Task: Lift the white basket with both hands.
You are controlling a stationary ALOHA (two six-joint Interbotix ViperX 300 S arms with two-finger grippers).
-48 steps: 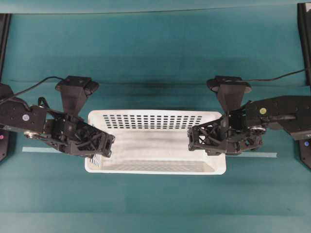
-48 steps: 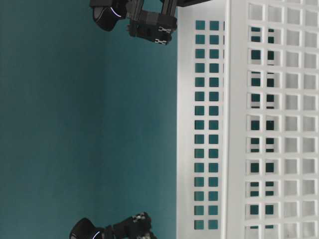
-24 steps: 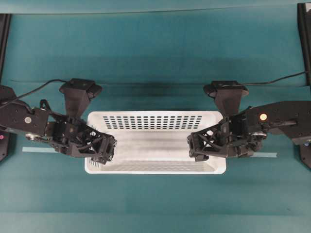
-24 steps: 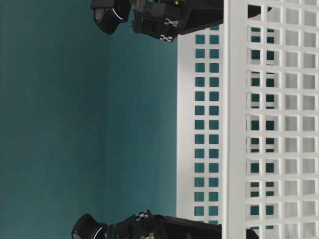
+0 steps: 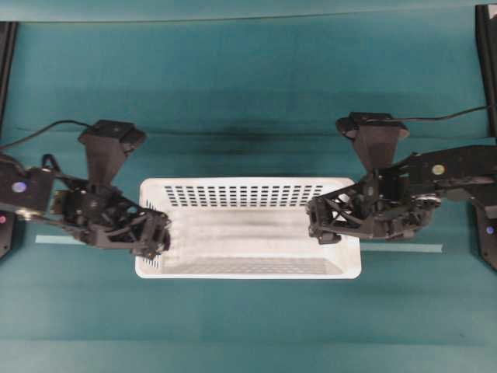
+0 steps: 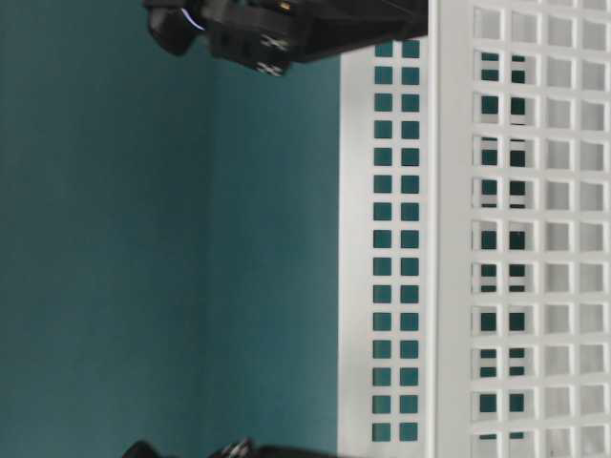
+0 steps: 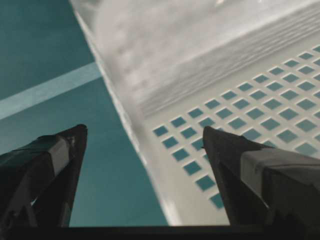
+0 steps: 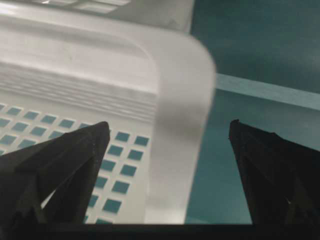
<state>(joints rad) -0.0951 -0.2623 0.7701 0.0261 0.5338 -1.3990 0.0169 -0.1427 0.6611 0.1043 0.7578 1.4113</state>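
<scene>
White plastic is filling both wrist views: the white basket [image 5: 248,228] is sitting on the teal table [image 5: 248,93], its long sides running across my overhead view. I am holding the left pincer [image 5: 155,237] wide open astride the basket's left end rim, one finger inside and one outside, gripping nothing. The right pincer [image 5: 322,225] is gaping just as wide over the right end rim, also empty. Whether the fingers are touching plastic I cannot quite tell. I judge the grasp is not yet made; next, both pincers need closing on the rims, then raising evenly together.
</scene>
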